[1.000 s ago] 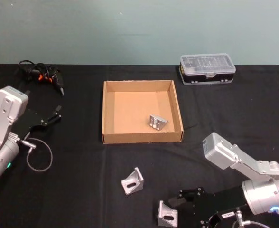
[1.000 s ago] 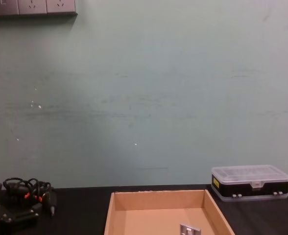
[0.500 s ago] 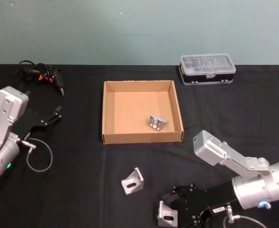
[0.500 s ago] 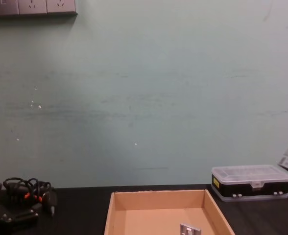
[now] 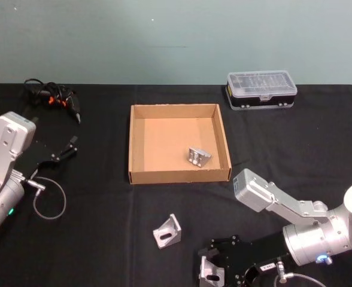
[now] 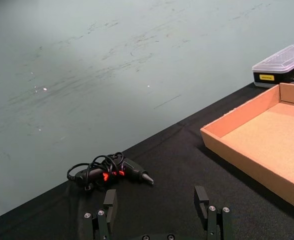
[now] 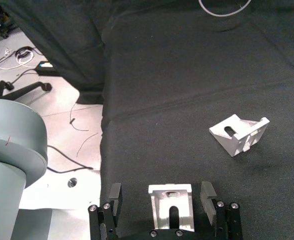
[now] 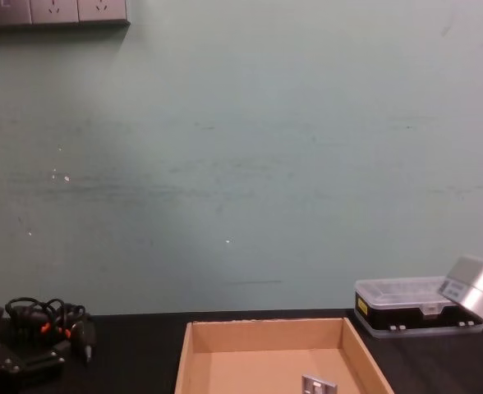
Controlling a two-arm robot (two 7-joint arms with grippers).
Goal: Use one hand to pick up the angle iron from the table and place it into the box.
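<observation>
Because the angle iron (image 7: pixel 170 209) is small, hard, smooth metal, it will not bend but could slip, so its flat side walls look best to squeeze. It sits on the table (image 5: pixel 104 239) near the front edge, between the wide-open fingers (image 7: pixel 115 196) of the right gripper (image 7: pixel 161 196), which holds nothing. The right wrist view shows a gap on each side. The head view shows the box (image 5: pixel 179 174) farther back, with a second angle iron (image 5: pixel 198 156) inside it. The left gripper (image 6: pixel 155 200) rests open at the left.
</observation>
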